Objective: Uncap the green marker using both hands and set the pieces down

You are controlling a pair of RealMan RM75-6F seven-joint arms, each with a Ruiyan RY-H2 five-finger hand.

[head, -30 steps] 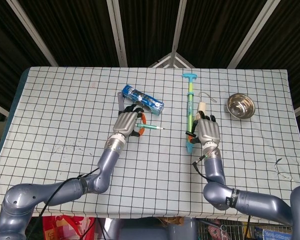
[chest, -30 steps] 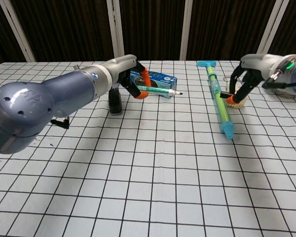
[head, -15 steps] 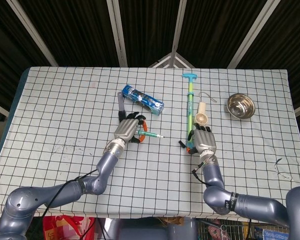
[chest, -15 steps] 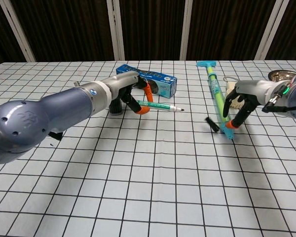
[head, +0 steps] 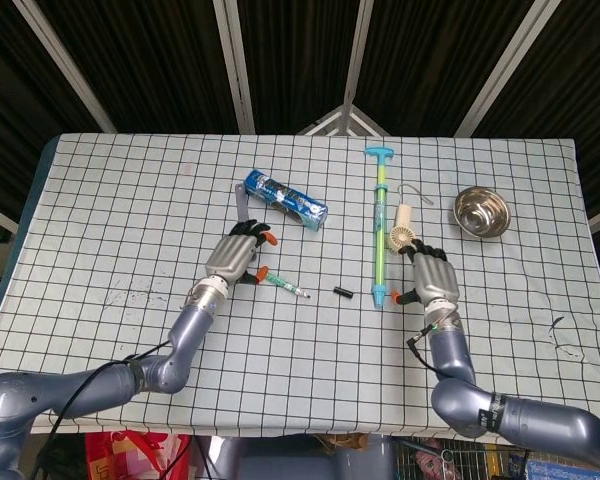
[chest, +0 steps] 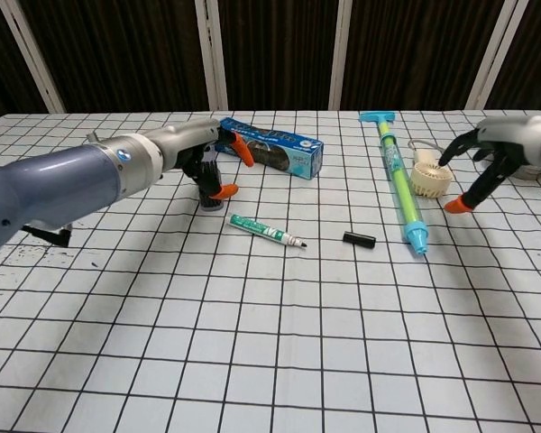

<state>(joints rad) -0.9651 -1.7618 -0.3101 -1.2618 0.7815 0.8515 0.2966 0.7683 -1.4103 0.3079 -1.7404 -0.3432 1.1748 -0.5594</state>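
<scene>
The green marker body (head: 284,286) (chest: 268,231) lies uncapped on the checked cloth, its tip pointing right. Its black cap (head: 343,292) (chest: 360,239) lies apart, a short way to the right of the tip. My left hand (head: 238,256) (chest: 207,160) hovers just left of the marker with fingers spread, holding nothing. Right of the cap, beyond the long green tube, my right hand (head: 432,283) (chest: 487,155) is also spread with nothing in it.
A long green and blue pump tube (head: 380,230) (chest: 397,181) lies between cap and right hand. A small round cream fan (head: 400,235) (chest: 427,179), a blue box (head: 285,200) (chest: 270,149), a black item (chest: 211,192) and a steel bowl (head: 481,211) stand farther back.
The left hand let go of the marker, which now lies on the cloth, and drew back left. The right hand dropped the cap and pulled away to the right.
</scene>
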